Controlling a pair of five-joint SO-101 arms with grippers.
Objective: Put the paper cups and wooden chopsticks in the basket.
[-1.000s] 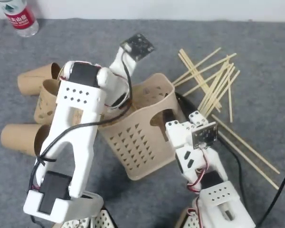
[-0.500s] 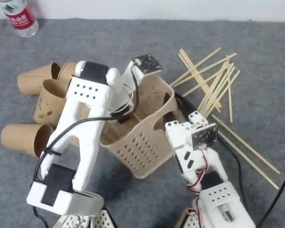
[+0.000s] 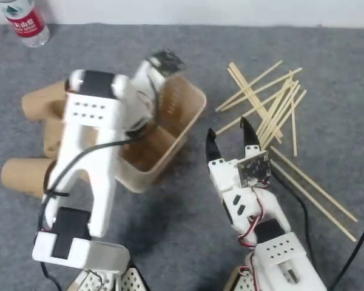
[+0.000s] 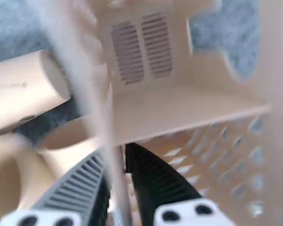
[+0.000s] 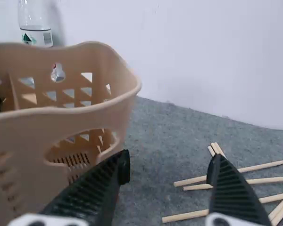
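- The basket (image 3: 185,124) is clamped at its wall by the left gripper (image 4: 117,153); paper cups (image 3: 24,176) lie just beyond that wall.
- The right gripper (image 3: 230,139) is spread wide, with the basket just beside it and the wooden chopsticks (image 3: 273,109) scattered ahead.

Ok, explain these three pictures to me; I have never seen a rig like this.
These are two white robot arms with black grippers, at a grey felt-covered table. One picture looks down from above; the other two come from cameras on each arm's wrist. The left gripper is clamped on the wall of a beige plastic basket. The right gripper is open and holds nothing, beside the basket. Brown paper cups lie on their sides on one side of the basket, wooden chopsticks are scattered on the other. A clear plastic bottle stands at the back.
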